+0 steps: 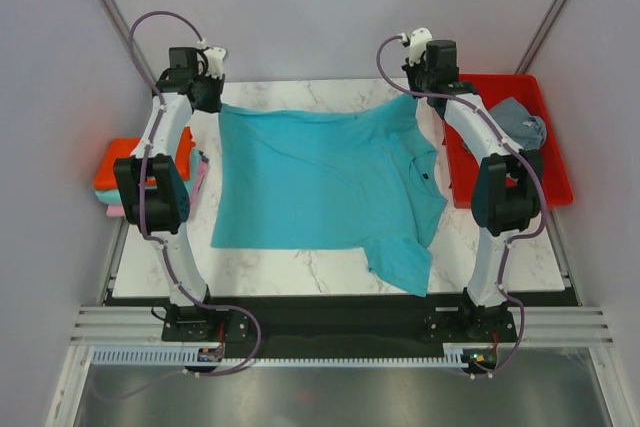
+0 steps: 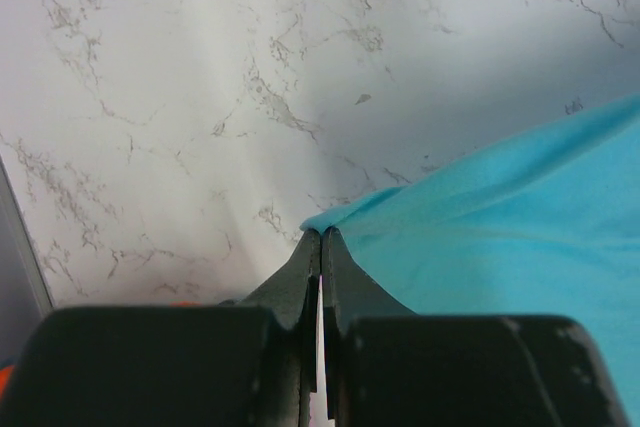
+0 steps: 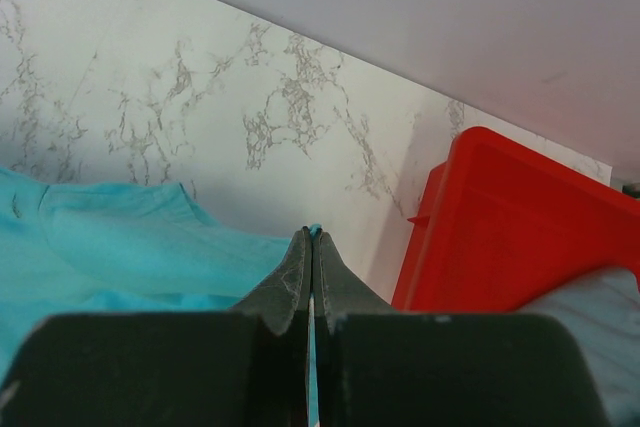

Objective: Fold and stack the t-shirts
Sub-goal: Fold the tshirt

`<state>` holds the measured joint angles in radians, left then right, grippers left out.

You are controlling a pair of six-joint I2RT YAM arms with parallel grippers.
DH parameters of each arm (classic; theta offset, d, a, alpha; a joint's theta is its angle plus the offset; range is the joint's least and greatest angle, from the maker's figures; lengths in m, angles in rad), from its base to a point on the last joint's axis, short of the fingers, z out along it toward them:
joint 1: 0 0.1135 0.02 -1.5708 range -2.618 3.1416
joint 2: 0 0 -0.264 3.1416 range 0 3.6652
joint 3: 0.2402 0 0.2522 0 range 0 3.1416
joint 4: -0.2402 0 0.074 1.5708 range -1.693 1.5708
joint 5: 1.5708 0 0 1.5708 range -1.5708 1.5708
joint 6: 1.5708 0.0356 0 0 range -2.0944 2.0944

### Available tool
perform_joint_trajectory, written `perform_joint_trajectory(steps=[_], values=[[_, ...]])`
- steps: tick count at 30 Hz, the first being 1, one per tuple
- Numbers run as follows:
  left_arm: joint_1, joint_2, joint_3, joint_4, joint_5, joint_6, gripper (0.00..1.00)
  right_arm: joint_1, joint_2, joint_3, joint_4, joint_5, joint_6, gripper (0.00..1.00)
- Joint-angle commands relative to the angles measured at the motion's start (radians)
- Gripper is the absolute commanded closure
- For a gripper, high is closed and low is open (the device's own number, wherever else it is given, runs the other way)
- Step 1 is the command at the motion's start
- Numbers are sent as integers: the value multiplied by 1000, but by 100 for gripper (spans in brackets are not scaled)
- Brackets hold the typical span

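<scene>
Top external, turquoise t-shirt (image 1: 320,182) spread wide, far corners pinched, lightly wrinkled

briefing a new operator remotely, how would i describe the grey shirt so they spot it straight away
Start at the marble table and look to its right edge, where a red tray sits. The grey t-shirt lies crumpled in the tray's far end. It is the only grey cloth, unlike the turquoise t-shirt spread out on the table.
</scene>
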<state>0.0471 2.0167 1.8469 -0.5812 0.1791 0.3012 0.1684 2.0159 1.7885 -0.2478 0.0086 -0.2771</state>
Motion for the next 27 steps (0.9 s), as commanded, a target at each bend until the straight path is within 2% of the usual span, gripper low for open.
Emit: perform_joint_trajectory(steps=[1, 9, 27], values=[[-7, 24, 61, -40, 26, -33, 98, -9, 7, 69, 28, 14, 1, 100], [-6, -21, 18, -51, 26, -34, 98, -10, -25, 77, 12, 4, 26, 100], [-6, -165, -127, -80, 54, -42, 98, -9, -249, -115, -97, -6, 50, 100]])
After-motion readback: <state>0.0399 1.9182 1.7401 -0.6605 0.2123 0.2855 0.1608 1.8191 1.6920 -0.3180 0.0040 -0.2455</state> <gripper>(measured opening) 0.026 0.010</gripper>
